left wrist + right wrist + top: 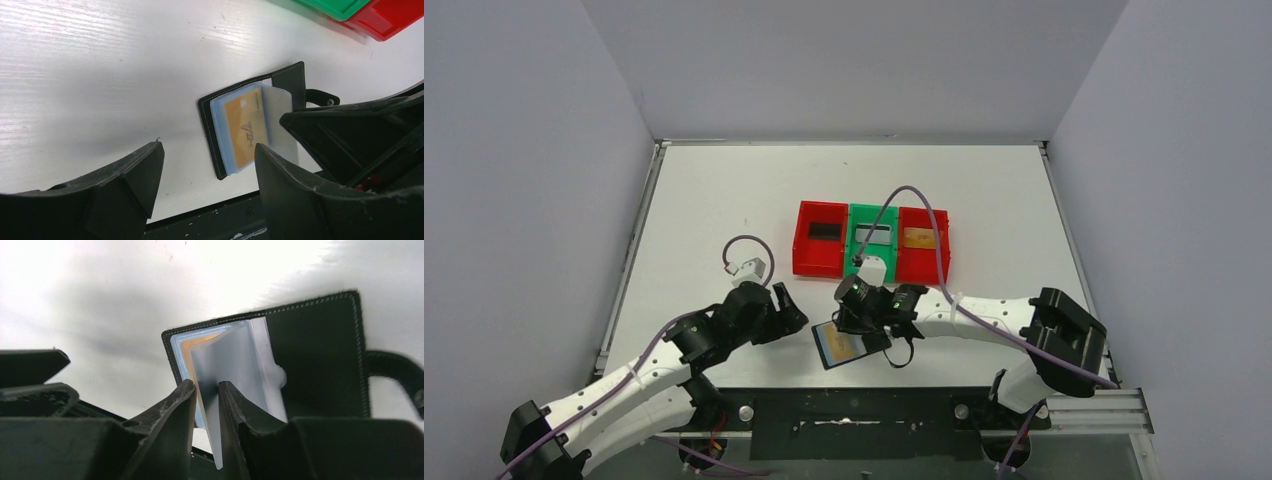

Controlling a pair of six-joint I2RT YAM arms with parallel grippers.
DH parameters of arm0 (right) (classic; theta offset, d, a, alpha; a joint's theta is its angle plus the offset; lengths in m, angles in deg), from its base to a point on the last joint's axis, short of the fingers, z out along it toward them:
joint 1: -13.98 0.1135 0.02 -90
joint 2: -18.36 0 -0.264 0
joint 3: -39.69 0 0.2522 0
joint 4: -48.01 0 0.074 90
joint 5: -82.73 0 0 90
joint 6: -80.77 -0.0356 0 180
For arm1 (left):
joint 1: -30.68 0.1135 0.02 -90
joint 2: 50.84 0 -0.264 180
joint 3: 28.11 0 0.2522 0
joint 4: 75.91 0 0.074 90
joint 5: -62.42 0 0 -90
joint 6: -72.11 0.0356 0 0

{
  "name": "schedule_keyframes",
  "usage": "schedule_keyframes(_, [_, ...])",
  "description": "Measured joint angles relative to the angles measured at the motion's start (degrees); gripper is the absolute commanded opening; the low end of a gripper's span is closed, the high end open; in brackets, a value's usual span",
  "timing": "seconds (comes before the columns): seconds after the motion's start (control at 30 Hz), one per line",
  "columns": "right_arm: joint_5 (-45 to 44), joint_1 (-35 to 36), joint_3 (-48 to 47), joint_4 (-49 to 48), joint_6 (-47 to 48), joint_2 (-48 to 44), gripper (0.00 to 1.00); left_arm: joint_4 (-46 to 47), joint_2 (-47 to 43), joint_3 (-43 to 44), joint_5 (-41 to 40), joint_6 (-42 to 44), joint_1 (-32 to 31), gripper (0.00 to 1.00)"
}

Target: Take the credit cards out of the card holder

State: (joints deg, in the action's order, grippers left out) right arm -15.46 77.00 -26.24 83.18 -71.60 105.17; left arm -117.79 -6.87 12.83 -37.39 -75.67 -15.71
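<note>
Black plastic fingers of the right hand (206, 390) are pinched almost together on one clear sleeve (230, 365) of the card holder (315, 355), with the thin, frosted, flexible leaf standing up on edge between them. Behind that leaf a gold credit card (245, 127) lies flat in the stack of pale blue pockets. Only this one card can be made out in the holder. The holder itself is a small flat black wallet with light stitching round its edge. It lies spread open on the bench (704, 200), and a little snap tab (320, 97) sticks out from its far flap.

The left hand (207, 150) has its two broad, matte fingers spread wide with nothing between them. It hovers just beside the holder, on the side away from the right hand.

The holder sits near the front edge of the bench, between the two hands. The bench top is smooth, white and faintly grained, and it throws back a soft glare. Further back, at mid-bench, three shallow plastic trays stand touching in a row: a red tray (802, 240), a green tray (861, 213) and a second red tray (940, 250). The first two each hold a rectangle, one dark and one silver-grey — too small to identify — and the last holds a tan card (919, 237). Plain pale grey-lilac walls (524, 150) close in the bench on three sides.
</note>
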Motion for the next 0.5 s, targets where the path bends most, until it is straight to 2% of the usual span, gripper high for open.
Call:
schedule_keyframes(0.27, [-4.7,-3.5,-2.0,10.0,2.6,0.1,0.27,1.1,1.4,0.0,0.7,0.6,0.0,0.66])
schedule_keyframes(0.5, [-6.0,-4.5,-0.7,13.5,2.9,0.8,0.30,1.9,3.0,0.0,2.3,1.5,0.0,0.66])
